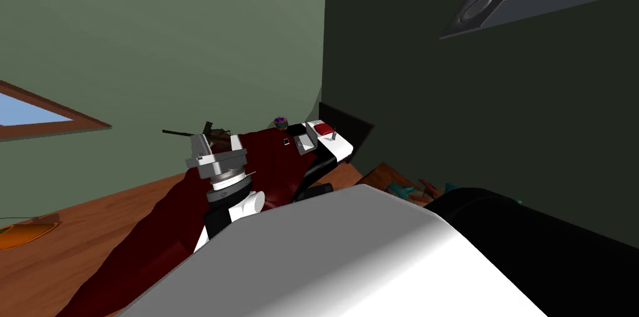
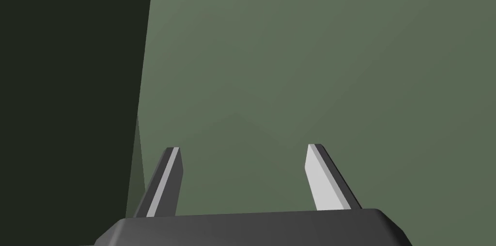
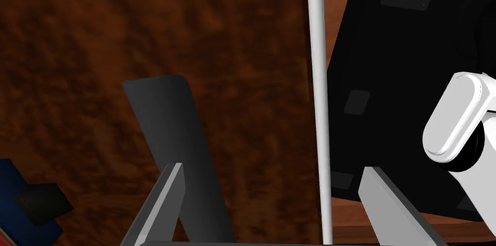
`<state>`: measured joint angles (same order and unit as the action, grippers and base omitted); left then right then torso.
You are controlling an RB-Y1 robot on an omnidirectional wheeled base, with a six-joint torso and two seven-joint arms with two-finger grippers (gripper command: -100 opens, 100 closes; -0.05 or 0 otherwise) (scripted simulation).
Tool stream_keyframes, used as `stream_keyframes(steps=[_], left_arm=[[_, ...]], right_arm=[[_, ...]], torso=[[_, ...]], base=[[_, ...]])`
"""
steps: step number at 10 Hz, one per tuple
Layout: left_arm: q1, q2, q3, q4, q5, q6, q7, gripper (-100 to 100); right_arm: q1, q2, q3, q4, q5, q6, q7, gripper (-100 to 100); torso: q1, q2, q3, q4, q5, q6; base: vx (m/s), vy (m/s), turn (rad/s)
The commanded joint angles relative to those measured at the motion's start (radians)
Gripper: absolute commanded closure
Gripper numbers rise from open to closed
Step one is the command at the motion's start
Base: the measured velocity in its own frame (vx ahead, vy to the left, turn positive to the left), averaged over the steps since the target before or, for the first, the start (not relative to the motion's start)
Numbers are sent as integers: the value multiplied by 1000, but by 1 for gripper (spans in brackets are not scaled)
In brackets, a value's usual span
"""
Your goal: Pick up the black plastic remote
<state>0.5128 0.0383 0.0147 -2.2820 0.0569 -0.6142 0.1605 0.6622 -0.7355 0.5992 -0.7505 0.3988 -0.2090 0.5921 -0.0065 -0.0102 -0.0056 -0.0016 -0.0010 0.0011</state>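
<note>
The remote [image 3: 177, 146] is a long, dark grey to black slab lying flat on a dark red-brown surface [image 3: 97, 64]. My right gripper [image 3: 271, 173] hangs open just over it. The remote's near end runs beside one of the fingers [image 3: 169, 185] and partly into the gap; the other finger stands well clear of it. My left gripper [image 1: 216, 145] is raised in front of my chest, pointing up at the green wall, open and empty, and its fingers [image 2: 324, 180] stand wide apart.
A thin white edge [image 3: 317, 88] bounds the red-brown surface, with a black panel [image 3: 387, 88] beyond it. A blue patch bearing a small black square [image 3: 41, 202] lies on the remote's other side. On the dark red furniture [image 1: 262, 157] sits a small ball [image 1: 281, 122], and on the white surface beyond it a red item [image 1: 322, 128].
</note>
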Motion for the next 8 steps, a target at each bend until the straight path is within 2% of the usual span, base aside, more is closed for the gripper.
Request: stream_keyframes(steps=[1, 2, 3, 4, 5, 6, 7, 8], left_arm=[[0, 0, 0, 0, 0, 0, 0, 0], [0, 0, 0, 0, 0, 0, 0, 0], [0, 0, 0, 0, 0, 0, 0, 0], [0, 0, 0, 0, 0, 0, 0, 0], [0, 0, 0, 0, 0, 0, 0, 0], [0, 0, 0, 0, 0, 0, 0, 0], [0, 0, 0, 0, 0, 0, 0, 0], [0, 0, 0, 0, 0, 0, 0, 0]], right_arm=[[-17, -4, 17, 20, 24, 1, 8, -100], [-30, 4, 25, 30, 37, -3, 14, -100], [-23, 2, 19, 26, 29, -3, 11, -100], [-25, 1, 20, 27, 30, -3, 12, 0], [-19, 25, -10, 30, 80, 0, -38, -100], [-19, 25, -10, 30, 80, 0, -42, -100], [-12, 49, -39, 34, 123, 3, -82, -100], [-12, 49, -39, 34, 130, 3, -95, -100]], torso=[[0, 0, 0, 0, 0, 0], [-2, -2, -1, 0, -1, 0], [-4, -1, -1, 0, -1, 0], [1, 3, 1, 0, -1, 1], [5, 6, 3, 1, 1, 2], [7, 9, 5, 2, 1, 0], [7, 12, 6, 2, 1, 2], [6, 13, 7, 3, 1, 1]], base=[[159, -142, 240], [134, -169, 190], [55, -84, 51], [11, -16, -1], [-48, -10, 303], [-72, -10, 153], [-90, -24, 241], [-79, -17, 145]])
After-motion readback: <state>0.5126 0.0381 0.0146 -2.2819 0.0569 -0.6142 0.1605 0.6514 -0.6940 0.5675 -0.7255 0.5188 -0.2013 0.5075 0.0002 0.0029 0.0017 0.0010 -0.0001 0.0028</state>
